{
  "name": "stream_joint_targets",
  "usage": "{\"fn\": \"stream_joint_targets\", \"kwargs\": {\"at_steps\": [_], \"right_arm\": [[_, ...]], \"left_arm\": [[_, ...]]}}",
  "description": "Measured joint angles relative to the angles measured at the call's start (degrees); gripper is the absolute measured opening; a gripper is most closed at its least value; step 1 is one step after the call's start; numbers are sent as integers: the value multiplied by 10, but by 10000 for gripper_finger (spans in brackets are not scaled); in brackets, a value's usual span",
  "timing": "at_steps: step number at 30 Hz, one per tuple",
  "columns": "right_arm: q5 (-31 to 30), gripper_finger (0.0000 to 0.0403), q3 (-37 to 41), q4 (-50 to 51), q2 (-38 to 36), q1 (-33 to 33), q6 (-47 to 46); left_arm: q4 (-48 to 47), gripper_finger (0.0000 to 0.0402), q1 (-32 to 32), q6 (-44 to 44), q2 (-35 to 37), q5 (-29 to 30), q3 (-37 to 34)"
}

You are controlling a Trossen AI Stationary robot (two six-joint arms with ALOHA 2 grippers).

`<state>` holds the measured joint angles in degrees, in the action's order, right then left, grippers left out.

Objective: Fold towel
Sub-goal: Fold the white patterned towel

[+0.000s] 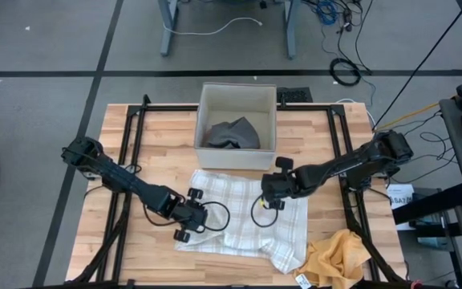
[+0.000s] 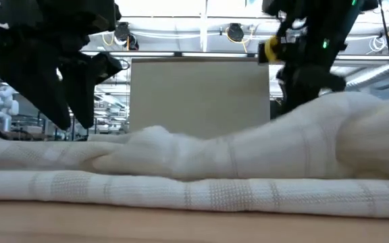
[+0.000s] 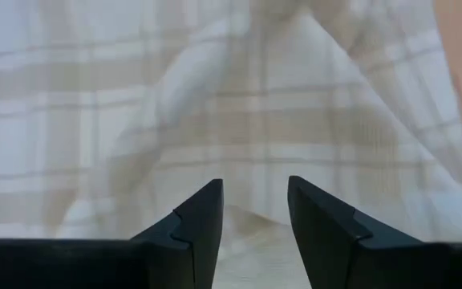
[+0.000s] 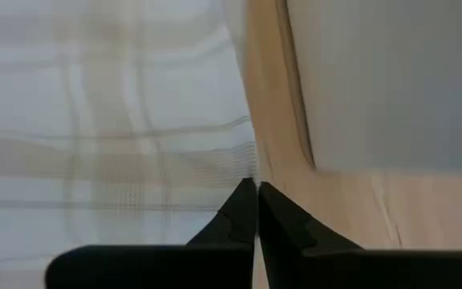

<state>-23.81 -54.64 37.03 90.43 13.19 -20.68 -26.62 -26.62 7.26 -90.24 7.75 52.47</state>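
Two grippers work the plaid towel point(image 1: 247, 217): right gripper point(image 4: 256, 193) (jaws shut at its edge) should lift only once left gripper point(image 3: 255, 197), jaws part-open and empty, pinches its side.

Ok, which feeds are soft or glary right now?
Low view: ceiling lights glare, and the towel up close blocks most of the table. Left wrist view: plaid blurred beyond the sharp left pincer. High view: evenly lit, crisp.
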Motion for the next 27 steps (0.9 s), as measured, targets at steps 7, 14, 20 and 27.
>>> {"fn": "stream_joint_targets", "kwargs": {"at_steps": [7,14,20,27], "right_arm": [[0,9,9,-12,38,-14,4],[-65,10,10,-23,39,-15,-8],[16,14,10,-14,46,-23,-2],[26,86,10,25,36,-14,0]], "left_arm": [[-1,149,-1,14,-2,-2,0],[1,149,-2,17,-2,-5,0],[1,149,-2,27,-2,-5,0],[1,149,-2,33,-1,-6,-6]]}}
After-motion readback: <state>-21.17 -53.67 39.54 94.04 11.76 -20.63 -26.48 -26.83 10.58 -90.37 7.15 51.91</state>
